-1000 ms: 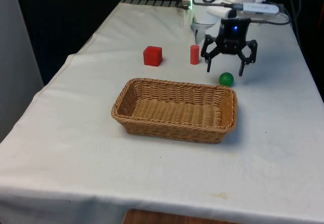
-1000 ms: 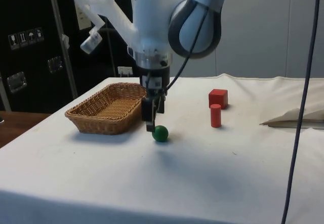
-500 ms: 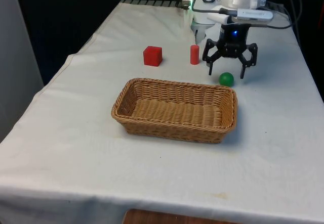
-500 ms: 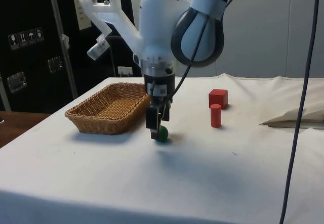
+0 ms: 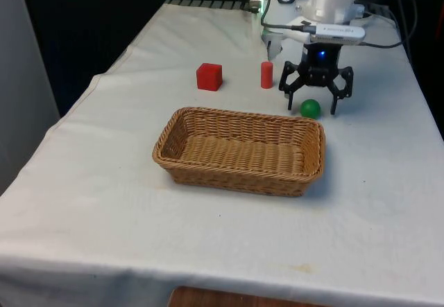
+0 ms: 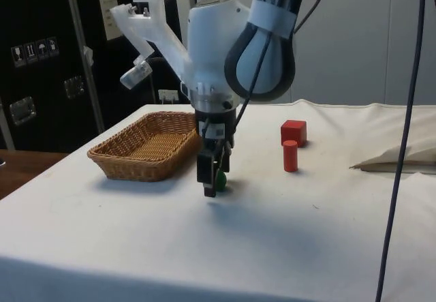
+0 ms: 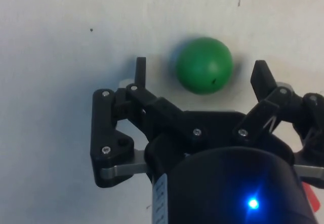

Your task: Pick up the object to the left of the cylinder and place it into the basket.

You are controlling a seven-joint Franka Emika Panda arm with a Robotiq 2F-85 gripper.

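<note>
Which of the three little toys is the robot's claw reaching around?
The green ball. It sits between the open gripper's fingers, still on the cloth. The red cylinder and red cube stand farther off, toward the front view's left.

From where I sit, the basket (image 5: pixel 239 151) lies mid-table in the front view, with the cube (image 5: pixel 209 76) at its 11 o'clock and the cylinder (image 5: pixel 266 75) at about 12 o'clock, both well apart from it. The ball (image 5: pixel 310 109) rests on the cloth (image 5: pixel 104 203) just beyond the basket's far corner at 1 o'clock, at the cylinder's 4 o'clock. The gripper (image 5: pixel 311 105) straddles the ball, one finger on either side (image 7: pixel 139 71).
</note>
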